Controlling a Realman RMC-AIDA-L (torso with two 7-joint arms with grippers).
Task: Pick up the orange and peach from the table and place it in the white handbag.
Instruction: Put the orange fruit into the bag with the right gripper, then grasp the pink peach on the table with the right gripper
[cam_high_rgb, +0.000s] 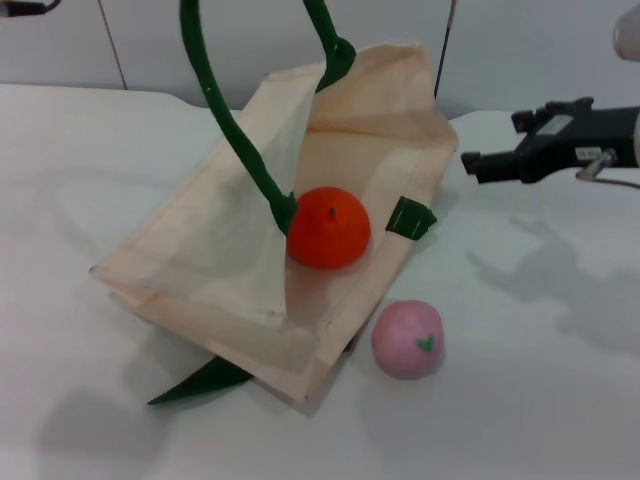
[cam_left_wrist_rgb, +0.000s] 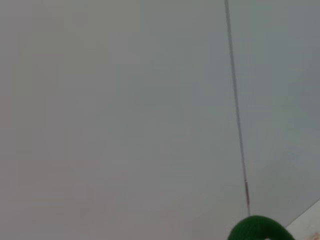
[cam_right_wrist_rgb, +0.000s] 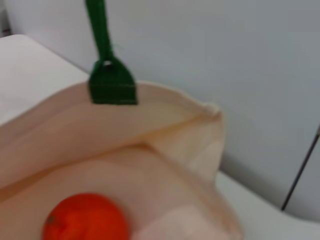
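Head view: my right gripper (cam_high_rgb: 468, 160) hangs empty with its jaws parted beside the white handbag (cam_high_rgb: 200, 250), the orange (cam_high_rgb: 329, 227) already lying inside the bag's mouth. On the table, the peach (cam_high_rgb: 408, 339) sits at about seven o'clock from that gripper, the nearer arm. My left gripper is out of sight; a green handle (cam_high_rgb: 225, 110) rises up out of view.

Matt cloth white handbag (cam_high_rgb: 230, 250) with knitted-looking green handles (cam_high_rgb: 235, 130); smooth orange (cam_high_rgb: 329, 228).

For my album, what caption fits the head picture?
Orange inside the white handbag, peach waiting on the table.
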